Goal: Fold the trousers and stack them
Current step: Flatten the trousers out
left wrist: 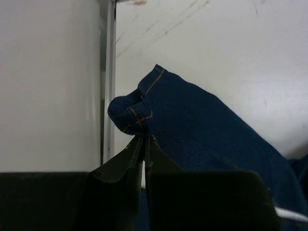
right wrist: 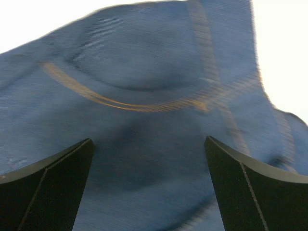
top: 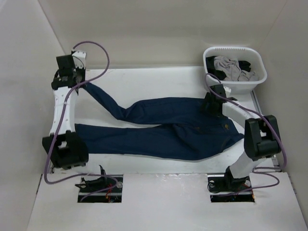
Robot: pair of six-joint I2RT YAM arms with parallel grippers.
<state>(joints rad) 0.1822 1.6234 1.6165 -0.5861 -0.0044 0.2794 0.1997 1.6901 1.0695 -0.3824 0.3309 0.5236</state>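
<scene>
The trousers [top: 163, 130] are lying spread across the white table [top: 159, 79], waist to the right. Both legs are stretching left, the farther one angling up toward the far-left corner. The left gripper [left wrist: 144, 139] is pinching that leg's hem [left wrist: 132, 113], jaws closed tight on a bunched bit of cuff with orange stitching, right by the table's left edge. The right gripper [right wrist: 148, 139] is hovering over the waist end, jaws standing wide apart above the denim, gripping nothing. A white basket [top: 240, 87] holding grey and black clothes [top: 231, 67] is sitting at the far-right corner.
</scene>
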